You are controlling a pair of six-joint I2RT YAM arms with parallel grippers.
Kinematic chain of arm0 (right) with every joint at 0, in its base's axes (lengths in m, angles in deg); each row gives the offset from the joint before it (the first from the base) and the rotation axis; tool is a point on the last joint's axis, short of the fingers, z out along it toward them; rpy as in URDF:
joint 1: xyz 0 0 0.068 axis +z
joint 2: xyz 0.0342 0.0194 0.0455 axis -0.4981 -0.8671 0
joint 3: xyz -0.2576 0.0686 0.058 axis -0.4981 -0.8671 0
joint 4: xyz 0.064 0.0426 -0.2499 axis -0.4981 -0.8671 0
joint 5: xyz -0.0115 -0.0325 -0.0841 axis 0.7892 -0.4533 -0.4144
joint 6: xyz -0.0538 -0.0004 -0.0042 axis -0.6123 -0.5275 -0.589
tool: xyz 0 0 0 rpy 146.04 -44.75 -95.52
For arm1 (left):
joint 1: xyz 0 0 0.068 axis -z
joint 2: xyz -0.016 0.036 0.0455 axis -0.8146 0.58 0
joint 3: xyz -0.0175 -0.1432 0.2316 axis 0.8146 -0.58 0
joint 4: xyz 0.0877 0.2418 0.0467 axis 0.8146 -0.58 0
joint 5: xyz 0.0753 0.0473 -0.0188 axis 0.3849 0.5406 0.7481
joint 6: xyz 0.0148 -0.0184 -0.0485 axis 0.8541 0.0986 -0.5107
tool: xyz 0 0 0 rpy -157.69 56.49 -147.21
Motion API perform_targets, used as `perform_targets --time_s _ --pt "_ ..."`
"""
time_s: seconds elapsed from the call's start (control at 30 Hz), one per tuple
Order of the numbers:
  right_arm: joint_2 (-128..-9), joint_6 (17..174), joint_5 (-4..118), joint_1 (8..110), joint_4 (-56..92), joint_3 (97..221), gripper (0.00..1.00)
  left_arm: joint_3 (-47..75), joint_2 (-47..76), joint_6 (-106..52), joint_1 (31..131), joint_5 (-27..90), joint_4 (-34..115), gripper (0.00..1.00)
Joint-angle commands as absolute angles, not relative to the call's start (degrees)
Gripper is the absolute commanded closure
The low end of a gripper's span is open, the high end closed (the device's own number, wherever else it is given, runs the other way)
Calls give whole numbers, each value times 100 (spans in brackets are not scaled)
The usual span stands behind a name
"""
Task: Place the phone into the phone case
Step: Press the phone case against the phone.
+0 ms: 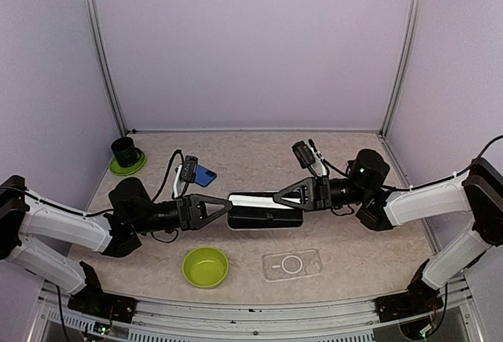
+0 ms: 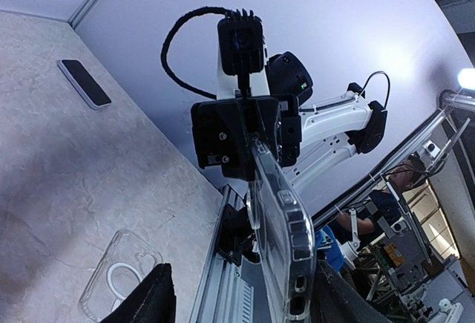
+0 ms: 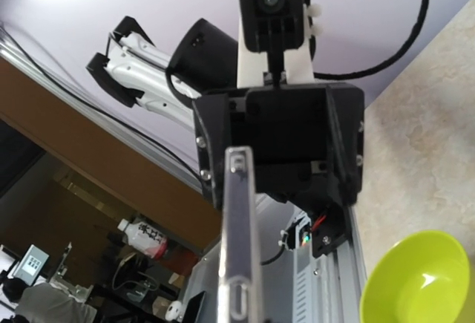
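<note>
**A:** Where is the phone (image 1: 263, 216) sitting right now?

**B:** It is hanging in the air over the middle of the bench (image 1: 244, 157), stretching lengthwise between the two arms.

**A:** Which arm is gripping it?

**B:** The right claw (image 1: 277, 198) is pinching its right end, with the jaws closed tight on the thin body. The left wrist camera is showing that grip plainly at the far end of the phone.

**A:** And the left claw (image 1: 229, 211)?

**B:** It is standing open. Its fingers (image 2: 152, 301) are flanking the near end of the phone with a gap showing on either side, so it is gripping nothing.

**A:** Where is the phone case (image 1: 292, 264) lying?

**B:** It is lying flat near the front edge of the bench, right of the middle and apart from the phone. It is see-through, and a ring is showing in its middle.

**A:** Is anything else sitting on the bench?

**B:** A green bowl (image 1: 206, 267) is sitting near the front edge, left of the case. A black cup (image 1: 124, 149) is standing on a green saucer (image 1: 127, 166) at the far left corner.
</note>
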State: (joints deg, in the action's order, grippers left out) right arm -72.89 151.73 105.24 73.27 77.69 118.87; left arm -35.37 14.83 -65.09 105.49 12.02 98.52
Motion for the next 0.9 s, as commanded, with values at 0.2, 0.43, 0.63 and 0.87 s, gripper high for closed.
perform_targets --time_s 0.2,0.43,0.63,0.87 --pt "-6760 14841 10145 7338 7573 11954 100 -3235 1626 -6117 10921 893 9492 39" --pt "-6566 14300 10066 7363 6744 12081 100 -3190 1811 -6150 10927 1165 9414 64" --pt "-6528 13706 9944 7539 5975 12181 100 -3170 1876 -6263 10844 1626 9207 93" --pt "-6338 13178 9744 7637 5481 12236 100 -3180 1964 -6358 10783 1708 9061 99"
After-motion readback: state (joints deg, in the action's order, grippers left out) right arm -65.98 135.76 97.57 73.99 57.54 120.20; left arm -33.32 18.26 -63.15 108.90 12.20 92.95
